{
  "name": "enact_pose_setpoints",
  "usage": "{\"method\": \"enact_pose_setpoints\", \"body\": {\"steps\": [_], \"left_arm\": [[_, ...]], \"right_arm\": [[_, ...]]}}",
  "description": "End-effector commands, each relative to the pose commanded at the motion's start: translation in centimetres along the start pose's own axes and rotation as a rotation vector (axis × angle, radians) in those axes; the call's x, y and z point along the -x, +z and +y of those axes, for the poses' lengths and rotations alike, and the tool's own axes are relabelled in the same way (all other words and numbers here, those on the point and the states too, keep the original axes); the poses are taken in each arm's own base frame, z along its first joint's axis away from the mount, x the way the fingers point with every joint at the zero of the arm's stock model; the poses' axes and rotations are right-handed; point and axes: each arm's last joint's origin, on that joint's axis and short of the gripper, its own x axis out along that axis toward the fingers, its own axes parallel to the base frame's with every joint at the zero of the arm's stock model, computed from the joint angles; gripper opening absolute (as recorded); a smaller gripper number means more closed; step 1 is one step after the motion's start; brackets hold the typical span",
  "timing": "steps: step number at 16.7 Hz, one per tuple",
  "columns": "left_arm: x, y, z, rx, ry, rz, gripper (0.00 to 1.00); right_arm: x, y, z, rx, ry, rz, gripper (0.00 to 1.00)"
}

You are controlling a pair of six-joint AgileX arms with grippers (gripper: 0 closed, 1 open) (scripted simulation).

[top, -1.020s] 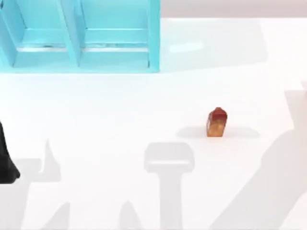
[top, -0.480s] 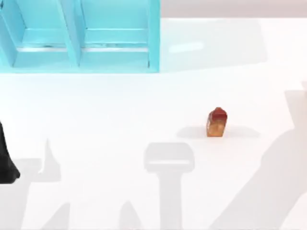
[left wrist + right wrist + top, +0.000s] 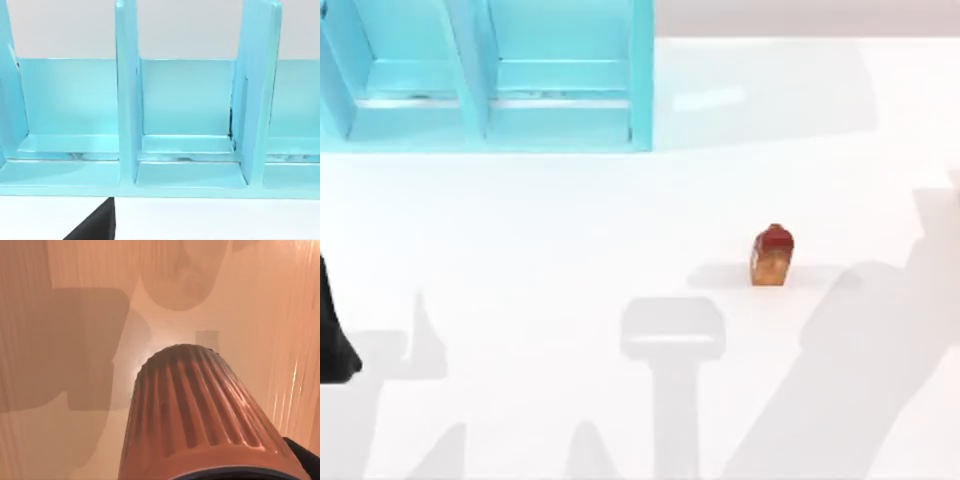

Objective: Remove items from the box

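1. The white desk (image 3: 560,230) carries a turquoise box (image 3: 490,80) at its far left, seen from above; the left wrist view shows its compartments (image 3: 187,125) from the front.
2. A ribbed reddish-brown cup (image 3: 195,420) looms close in the right wrist view; I cannot tell the right tool's state.
3. An orange-brown carton (image 3: 773,256) stands upright right of centre, well apart from the box.

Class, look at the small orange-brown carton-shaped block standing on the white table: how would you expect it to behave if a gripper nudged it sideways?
The carton-shaped block stands upright on a narrow base, taller than wide, so a high nudge would probably tip it. Its flat sides suggest that it would slide or topple, not roll. It looks rigid, unlikely to bend.
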Motion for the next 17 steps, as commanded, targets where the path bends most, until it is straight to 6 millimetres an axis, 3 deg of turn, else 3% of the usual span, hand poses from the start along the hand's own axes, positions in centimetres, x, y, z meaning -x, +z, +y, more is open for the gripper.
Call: {"method": "enact_pose_setpoints", "body": {"steps": [7,14,17], "left_arm": [[0.0,0.0,0.0,0.0,0.0,0.0,1.0],[0.0,0.0,0.0,0.0,0.0,0.0,1.0],[0.0,0.0,0.0,0.0,0.0,0.0,1.0]], "right_arm": [[6.5,-0.9,0.5,0.0,-0.003,-0.006,0.0],[6.5,-0.7,1.1,0.0,-0.002,-0.003,0.0],[5.8,0.3,4.5,-0.009,0.0,0.004,0.0]]}}
